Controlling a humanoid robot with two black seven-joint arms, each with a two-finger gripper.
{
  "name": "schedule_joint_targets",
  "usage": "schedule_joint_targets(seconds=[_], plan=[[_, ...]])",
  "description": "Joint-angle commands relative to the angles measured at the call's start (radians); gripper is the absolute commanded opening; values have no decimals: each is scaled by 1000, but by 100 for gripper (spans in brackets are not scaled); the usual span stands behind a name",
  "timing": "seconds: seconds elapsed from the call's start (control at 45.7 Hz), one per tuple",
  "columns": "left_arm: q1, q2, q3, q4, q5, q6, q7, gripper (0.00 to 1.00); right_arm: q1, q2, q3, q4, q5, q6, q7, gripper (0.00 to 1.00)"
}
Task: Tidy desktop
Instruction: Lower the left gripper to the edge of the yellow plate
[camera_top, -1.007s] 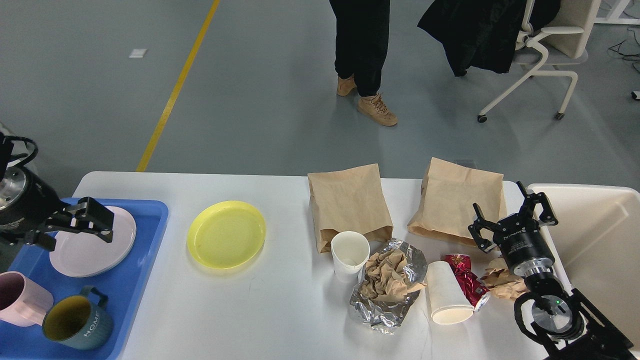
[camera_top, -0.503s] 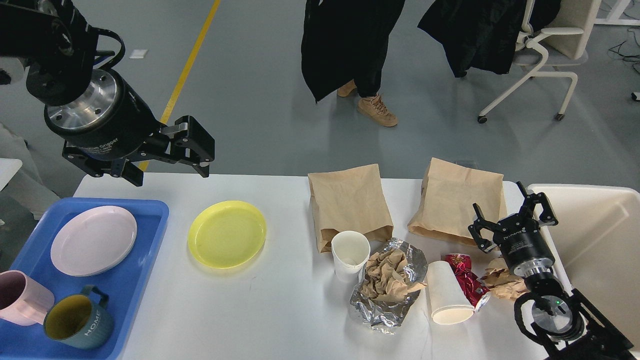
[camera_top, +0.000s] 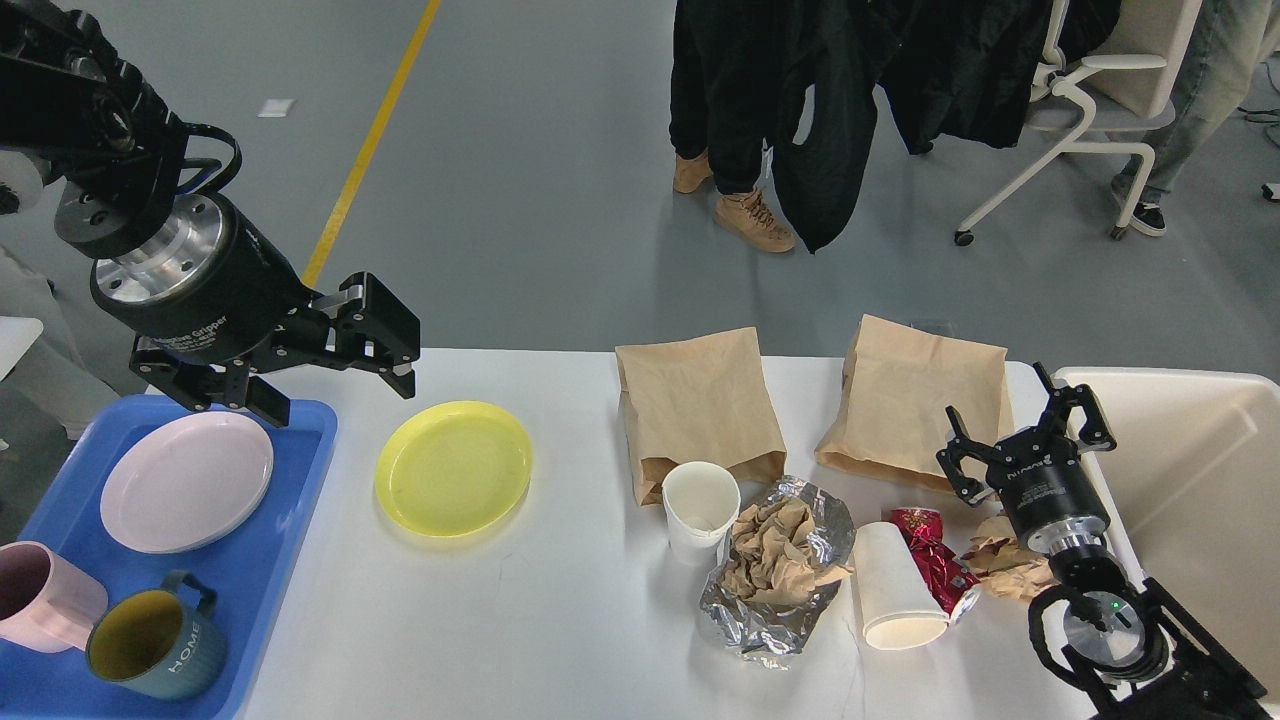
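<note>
The white desktop (camera_top: 500, 620) holds a yellow plate (camera_top: 453, 468), two brown paper bags (camera_top: 700, 410) (camera_top: 915, 400), an upright white paper cup (camera_top: 700, 508), foil with crumpled brown paper (camera_top: 775, 570), a paper cup lying on its side (camera_top: 895, 585), a red wrapper (camera_top: 930, 555) and a crumpled paper ball (camera_top: 1005, 565). My left gripper (camera_top: 340, 400) is open and empty, hovering above the table's back left, between the blue tray and the yellow plate. My right gripper (camera_top: 1010, 420) is open and empty, in front of the right bag, above the paper ball.
The blue tray (camera_top: 280, 560) at the left holds a pink plate (camera_top: 187, 480), a pink mug (camera_top: 40, 595) and a teal mug (camera_top: 150, 645). A cream bin (camera_top: 1200, 480) stands at the right edge. People and a chair (camera_top: 1080, 110) are beyond the table.
My left arm rose from over the pink plate, swung up and right, then dropped slightly toward the yellow plate. The right arm has not moved. People behind the table shifted.
</note>
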Motion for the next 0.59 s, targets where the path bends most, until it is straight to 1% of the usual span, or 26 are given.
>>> schedule_joint_targets(seconds=[0.0,0.109,0.131,0.263,0.416,0.481,0.569], plan=[[127,69,-7,64,-3,55,-1,96,0,0,0,0,0,0,0,100],[273,96,-9,131,-19,135,3,95,0,0,0,2,0,0,0,100],[311,100,-10,153,-32,158,3,93,0,0,0,0,0,0,0,100],[542,124,-54,272,-95,296,8,94,0,0,0,2,0,0,0,100],[798,152,-215,394,-105,411,9,94,0,0,0,0,0,0,0,100],[902,167,-292,427,-103,479,11,94,0,0,0,0,0,0,0,100],[1016,179,-370,446,-94,590,8,95,0,0,0,0,0,0,0,100]])
